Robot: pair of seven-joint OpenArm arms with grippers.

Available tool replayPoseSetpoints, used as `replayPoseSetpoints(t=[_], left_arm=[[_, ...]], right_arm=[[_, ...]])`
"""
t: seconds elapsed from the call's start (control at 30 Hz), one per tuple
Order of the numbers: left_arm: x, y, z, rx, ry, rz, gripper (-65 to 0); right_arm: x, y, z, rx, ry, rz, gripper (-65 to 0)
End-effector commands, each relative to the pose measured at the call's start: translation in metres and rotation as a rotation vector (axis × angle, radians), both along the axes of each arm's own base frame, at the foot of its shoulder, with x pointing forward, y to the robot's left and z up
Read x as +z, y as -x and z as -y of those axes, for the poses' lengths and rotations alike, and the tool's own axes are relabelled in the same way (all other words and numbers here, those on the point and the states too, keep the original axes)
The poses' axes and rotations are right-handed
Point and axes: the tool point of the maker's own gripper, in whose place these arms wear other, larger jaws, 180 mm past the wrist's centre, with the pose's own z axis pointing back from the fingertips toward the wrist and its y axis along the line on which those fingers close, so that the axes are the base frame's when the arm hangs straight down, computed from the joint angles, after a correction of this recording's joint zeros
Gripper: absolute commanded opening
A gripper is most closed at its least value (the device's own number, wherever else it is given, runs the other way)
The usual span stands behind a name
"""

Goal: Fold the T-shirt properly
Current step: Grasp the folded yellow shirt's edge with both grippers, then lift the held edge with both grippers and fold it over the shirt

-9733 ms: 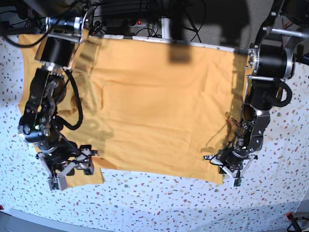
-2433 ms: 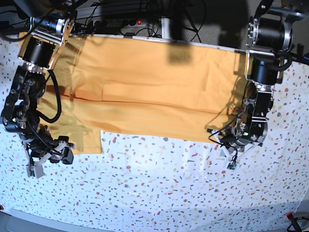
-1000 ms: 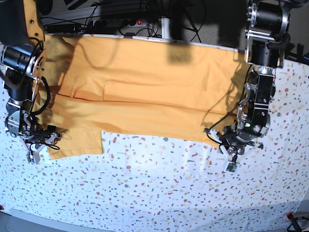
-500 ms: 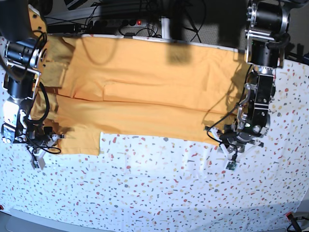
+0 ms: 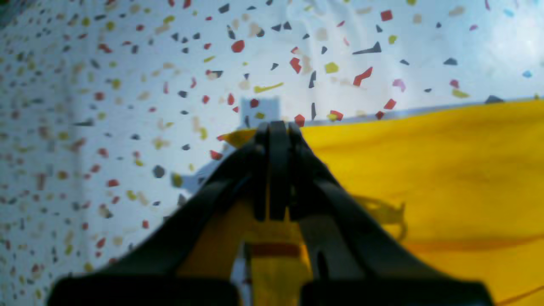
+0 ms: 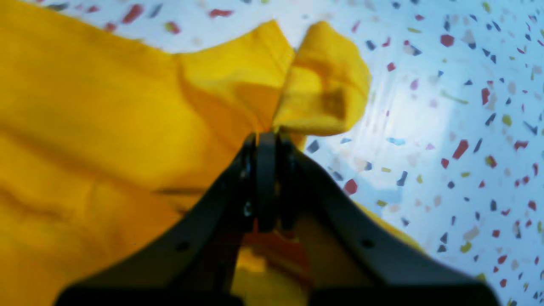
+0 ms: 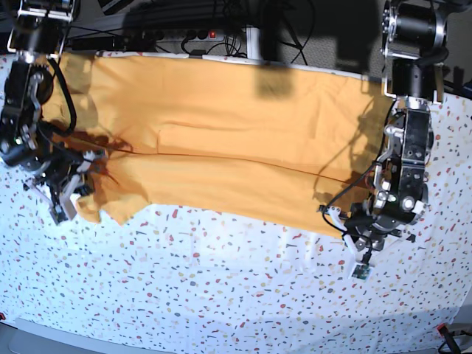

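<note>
The T-shirt (image 7: 236, 155) lies spread wide across the far half of the bench (image 7: 236, 295), orange-yellow and plain, with a long crease running side to side through its middle and its near edge slanting across the speckled tablecloth (image 7: 221, 280). At the base view's left end the cloth is bunched and lifted into a small peak instead of lying flat; at the right end its near corner reaches down to the arm there.

The right gripper (image 6: 265, 140) is at that bunched left end. In its wrist view the dark fingers (image 6: 255, 178) are pressed together on a fold of the T-shirt (image 6: 127, 127), pinching the yellow cloth where a small flap curls up just beyond the tips. In the base view the same gripper (image 7: 70, 193) sits at the shirt's near left corner, with cloth gathered against it.

The left gripper (image 5: 276, 127) is at the opposite corner. Its fingers (image 5: 272, 170) are closed tight together, and the edge of the T-shirt (image 5: 425, 170) passes between them, a small tip of yellow showing just left of the tips, so they pinch the hem. In the base view this gripper (image 7: 369, 236) is held up at the near right corner of the shirt, well above the tablecloth (image 5: 127, 85).

Beyond the far edge of the bench, dark cables (image 7: 184, 22) and a power strip (image 7: 193, 35) lie in shadow.
</note>
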Motion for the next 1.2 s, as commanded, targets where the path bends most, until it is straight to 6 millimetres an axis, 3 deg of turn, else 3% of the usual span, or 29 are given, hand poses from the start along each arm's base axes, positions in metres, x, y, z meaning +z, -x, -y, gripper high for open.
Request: replayPoseSetpoints(t=[0.0, 0.17, 0.3, 0.47, 0.63, 0.83, 1.17], left_arm=[[0.026, -0.009, -0.001, -0.001, -0.01, 0.062, -65.0], [0.041, 0.0, -0.002, -0.003, -0.03, 0.072, -65.0], [0.029, 0.02, -0.004, -0.012, -0.043, 0.054, -65.0], [0.01, 0.056, -0.011, -0.025, -0.082, 0.014, -65.0], [0.012, 0.082, -0.024, -0.05, -0.14, 0.018, -65.0], [0.004, 0.103, -0.039, -0.066, -0.199, -0.014, -65.0], [-0.014, 0.121, -0.04, -0.072, -0.199, -0.071, -65.0]], right_arm=[[0.021, -0.001, 0.005, 0.005, 0.019, 0.056, -65.0], [0.042, 0.036, 0.007, 0.007, 0.074, 0.094, -65.0], [0.049, 0.063, 0.009, 0.009, 0.124, 0.093, -65.0], [0.043, 0.092, 0.008, 0.02, 0.157, 0.045, -65.0], [0.027, 0.115, 0.007, 0.031, 0.162, -0.029, -65.0], [0.016, 0.129, 0.01, 0.023, 0.183, -0.079, -65.0], [0.006, 0.14, 0.018, -0.009, 0.221, -0.149, -65.0]])
